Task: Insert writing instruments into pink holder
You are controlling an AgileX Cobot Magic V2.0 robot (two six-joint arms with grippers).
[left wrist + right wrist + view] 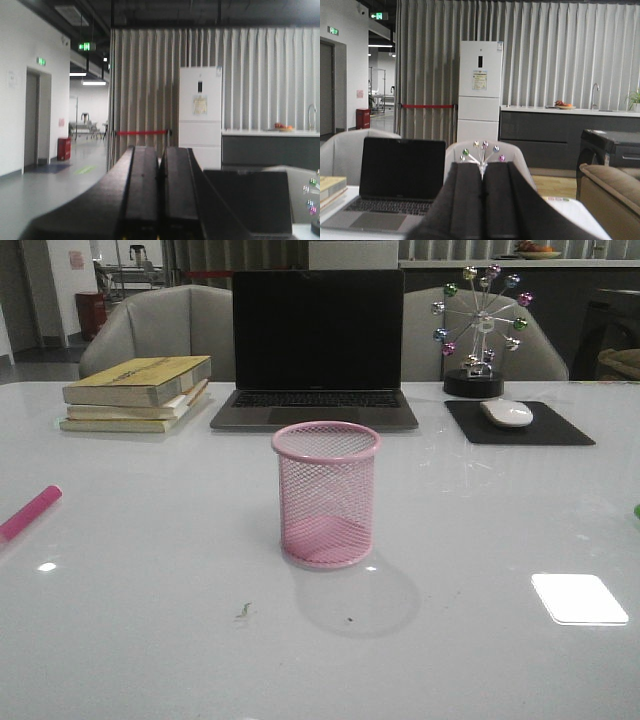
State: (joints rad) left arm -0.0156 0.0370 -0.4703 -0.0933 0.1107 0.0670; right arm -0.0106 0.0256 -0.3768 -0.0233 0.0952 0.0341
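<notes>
Front view: pink wire-mesh pen cup stands upright near the middle of the white table, empty as far as the mesh shows. Magenta marker lies flat at the left edge of the table, partly cut off by the frame, well apart from the cup. A tiny green bit shows at the right edge, too small to tell what it is. Along the far edge: stack of books at the left, open laptop with dark screen in the centre, ferris-wheel desk ornament to its right, white mouse on a black mouse pad near the far right corner. No arm in this view. Left wrist view: left gripper raised, facing the room, its two black fingers pressed together, nothing between them; laptop lid just behind. Right wrist view: right gripper also closed tight on nothing, fingers side by side, pointing at the laptop and ornament; book corner at the side.
</notes>
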